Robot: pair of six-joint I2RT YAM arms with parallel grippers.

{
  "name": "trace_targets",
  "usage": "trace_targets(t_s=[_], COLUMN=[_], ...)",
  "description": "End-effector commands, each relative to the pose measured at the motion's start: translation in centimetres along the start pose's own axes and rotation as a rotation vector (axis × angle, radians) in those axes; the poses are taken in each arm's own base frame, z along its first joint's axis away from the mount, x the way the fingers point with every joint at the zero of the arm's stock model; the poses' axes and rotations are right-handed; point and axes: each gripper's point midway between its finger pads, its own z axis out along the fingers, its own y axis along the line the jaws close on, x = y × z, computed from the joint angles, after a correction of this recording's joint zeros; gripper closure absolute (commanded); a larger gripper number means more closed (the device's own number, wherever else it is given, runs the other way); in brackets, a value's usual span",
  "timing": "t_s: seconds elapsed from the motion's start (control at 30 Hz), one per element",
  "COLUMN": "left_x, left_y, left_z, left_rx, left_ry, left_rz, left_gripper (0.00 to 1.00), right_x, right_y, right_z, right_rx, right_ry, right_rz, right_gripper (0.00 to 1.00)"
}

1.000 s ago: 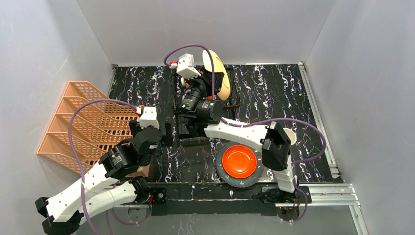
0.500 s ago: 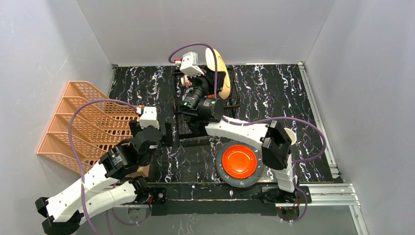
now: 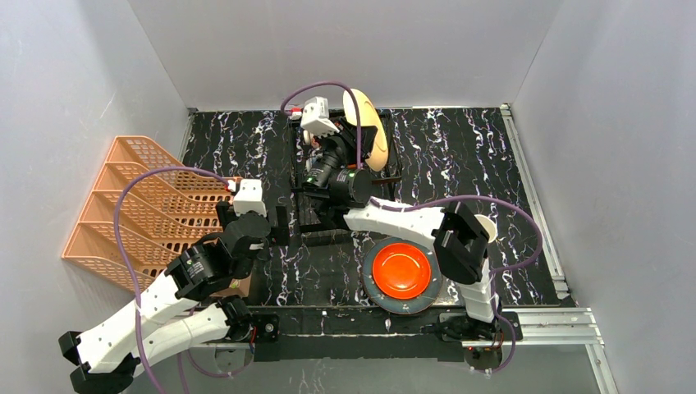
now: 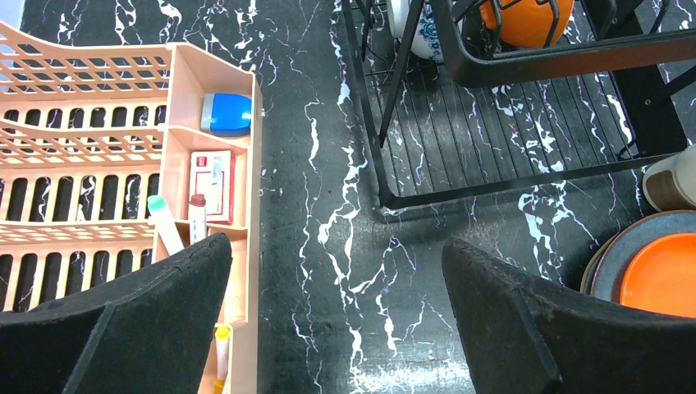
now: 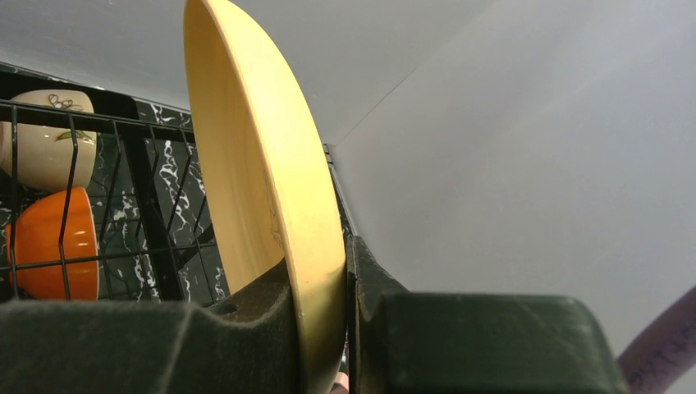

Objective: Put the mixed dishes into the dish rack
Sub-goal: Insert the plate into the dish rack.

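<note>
Two arms: the left one is held well above the near-left counter (image 3: 460, 164), and the right one is stretched to the far end of the dish rack (image 4: 533, 64).
Right side: my right fingers (image 5: 164, 345) pinch the lower rim of the yellow plate (image 5: 246, 164), one finger on each face.
Yellow plate: upright on edge and tilted a little, above the rack's far end by the back wall. I cannot tell whether it sits in a slot.
Left side: my left fingers (image 4: 148, 328) are spread wide and hold nothing, over bare counter between the orange lattice rack (image 4: 98, 164) and the dish rack.
In the rack: I see an orange bowl (image 5: 49, 246) and a white floral bowl (image 5: 33, 139) behind the wires. My left wrist view also shows a blue-patterned bowl (image 4: 427, 37) beside the orange one.
Loose dishes: the red-orange plate (image 3: 402, 271) lies on the grey-green plate (image 3: 368, 287), on the counter near-right of the rack. I see a pale cup (image 4: 669, 172) just far-right of them.
</note>
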Motion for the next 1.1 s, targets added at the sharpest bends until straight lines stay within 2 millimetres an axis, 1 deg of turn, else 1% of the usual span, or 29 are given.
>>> trace_targets(t_s=[0.0,0.3,0.57,0.8,0.9,1.07], left_x=[0.1,0.1,0.1,0.1,0.1,0.1], left_y=[0.3,0.3,0.2,0.1,0.1,0.1], left_z=[0.1,0.1,0.1,0.1,0.1,0.1], left_rx=[-0.015,-0.016,-0.012,-0.008,-0.006,-0.005], left_ry=[-0.005,-0.002,-0.001,-0.001,-0.001,-0.002], left_rz=[0.01,0.013,0.013,0.016,0.016,0.015], left_gripper=[0.02,0.02,0.02,0.02,0.02,0.02], right_x=[2.1,2.5,1.3,-0.2,-0.3,-0.1], right_y=[-0.6,-0.1,0.3,1.6,2.2,2.0], right_z=[-0.5,-0.5,-0.4,-0.9,-1.0,-1.1], right_rx=[-0.028,-0.024,-0.024,-0.04,-0.042,-0.043], right_ry=[0.099,0.1,0.1,0.091,0.09,0.09], right_rz=[0.371,0.396,0.414,0.422,0.406,0.403], right_gripper=[0.99,0.99,0.99,0.97,0.97,0.98])
